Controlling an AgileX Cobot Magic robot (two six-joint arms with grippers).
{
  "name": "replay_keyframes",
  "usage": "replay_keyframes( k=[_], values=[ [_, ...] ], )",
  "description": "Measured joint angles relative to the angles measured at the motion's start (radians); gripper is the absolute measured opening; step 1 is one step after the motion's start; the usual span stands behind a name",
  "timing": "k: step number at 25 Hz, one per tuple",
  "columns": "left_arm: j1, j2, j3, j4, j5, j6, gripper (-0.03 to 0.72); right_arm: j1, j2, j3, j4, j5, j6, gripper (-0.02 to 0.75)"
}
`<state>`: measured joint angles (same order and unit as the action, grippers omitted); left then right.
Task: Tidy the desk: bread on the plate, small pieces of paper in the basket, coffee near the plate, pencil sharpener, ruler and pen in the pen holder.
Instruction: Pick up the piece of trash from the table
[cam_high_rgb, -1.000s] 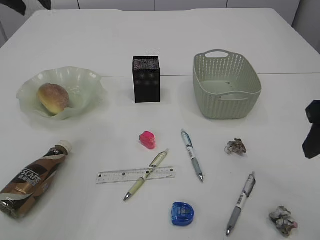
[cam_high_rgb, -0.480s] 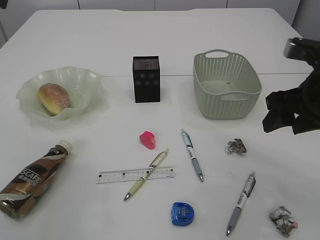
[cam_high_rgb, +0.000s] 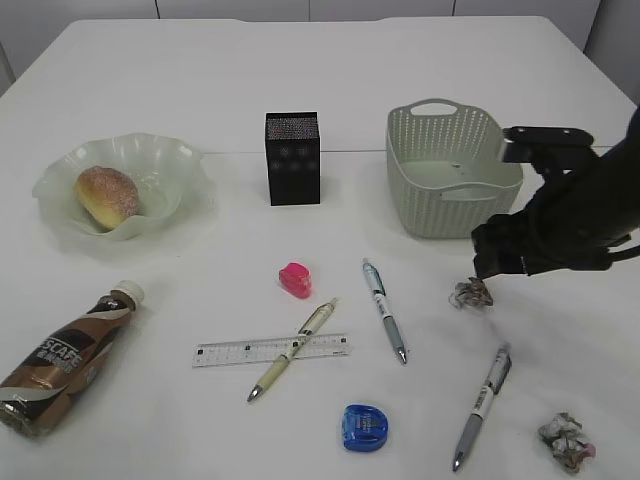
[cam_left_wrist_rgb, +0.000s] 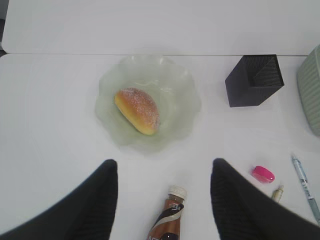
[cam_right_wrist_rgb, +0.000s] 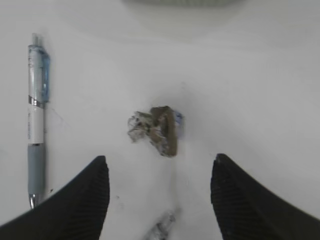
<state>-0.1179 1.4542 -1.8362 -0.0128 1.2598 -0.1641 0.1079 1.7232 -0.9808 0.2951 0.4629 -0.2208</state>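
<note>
With its jaws spread, the right tool (cam_right_wrist_rgb: 156, 200) is hovering over the centre-frame paper (cam_right_wrist_rgb: 159, 129), risking nudging it away if lowered off-centre.

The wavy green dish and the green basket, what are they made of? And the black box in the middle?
The dish looks like glass: pale green, see-through and shiny, with a ruffled rim. The basket looks like matte plastic, its walls dotted with small moulded holes. The black box seems to be fine metal mesh, though it could be plastic; a speckled pattern shows on its sides.
</note>
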Motion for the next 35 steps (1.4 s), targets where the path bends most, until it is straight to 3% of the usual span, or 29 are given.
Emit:
replay_keyframes(
  k=[7,20,27,35],
  values=[
    [0.0,-0.03,0.0,0.005,0.002,0.0,0.433,0.078,0.101,-0.079,0.011,-0.023,-0.021,0.471],
    [0.0,-0.035,0.0,0.033,0.002,0.0,0.433,0.079,0.196,-0.097,-0.032,-0.071,-0.024,0.469],
    [0.0,-0.035,0.0,0.051,0.002,0.0,0.433,0.079,0.201,-0.097,-0.06,-0.114,-0.024,0.396],
    [0.0,-0.035,0.0,0.053,0.002,0.0,0.433,0.079,0.213,-0.097,-0.072,-0.111,-0.015,0.406]
  ],
)
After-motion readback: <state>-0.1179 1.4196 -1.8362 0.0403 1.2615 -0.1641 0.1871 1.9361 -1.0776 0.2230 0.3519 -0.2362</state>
